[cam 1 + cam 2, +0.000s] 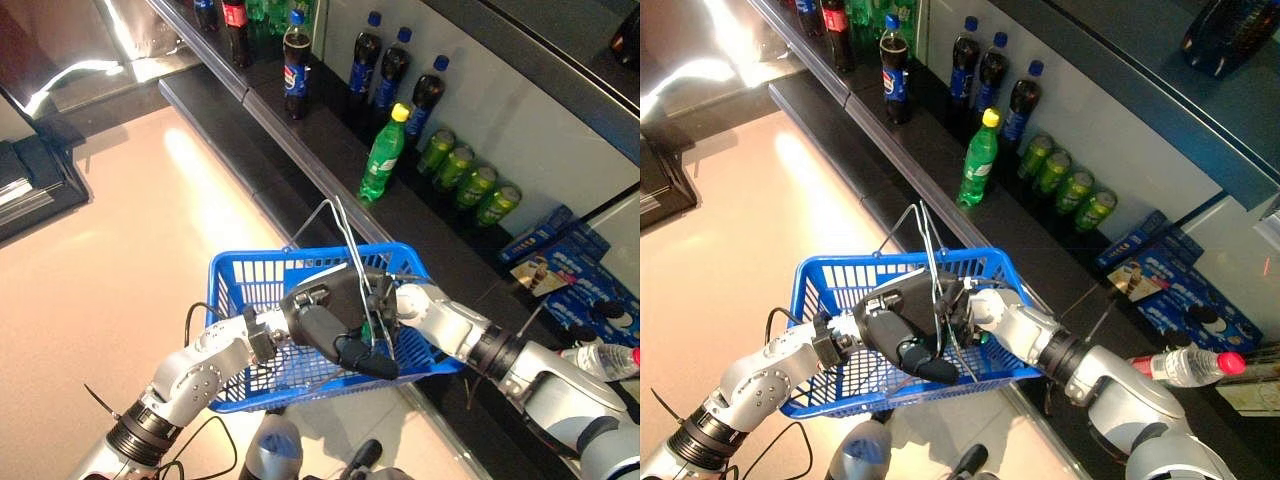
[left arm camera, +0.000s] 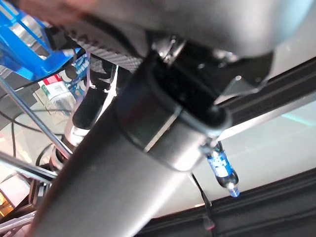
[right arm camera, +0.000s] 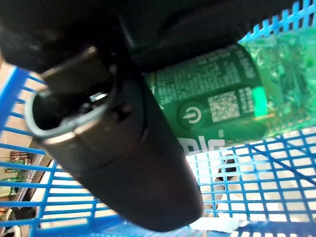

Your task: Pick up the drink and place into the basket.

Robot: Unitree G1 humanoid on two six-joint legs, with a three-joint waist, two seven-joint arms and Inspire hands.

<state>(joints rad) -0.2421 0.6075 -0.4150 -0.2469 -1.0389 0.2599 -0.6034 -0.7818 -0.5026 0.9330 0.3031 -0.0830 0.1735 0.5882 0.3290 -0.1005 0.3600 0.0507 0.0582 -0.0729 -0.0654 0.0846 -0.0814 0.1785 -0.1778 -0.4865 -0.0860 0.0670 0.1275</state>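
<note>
We've got one green drink bottle (image 3: 222, 98) inside the one blue basket (image 1: 240, 275), our right hand (image 3: 123, 163) clamped around it, our left hand (image 1: 335, 330) curled on the wire handles (image 1: 350, 240).

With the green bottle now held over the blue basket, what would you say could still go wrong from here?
1. The right hand holds the green bottle close to the basket's raised wire handles; it might snag them on release.
2. The left hand carries the blue basket in mid-air, so a dropped bottle could tip it.
3. The basket hangs near the shelf edge and could bump it.
</note>
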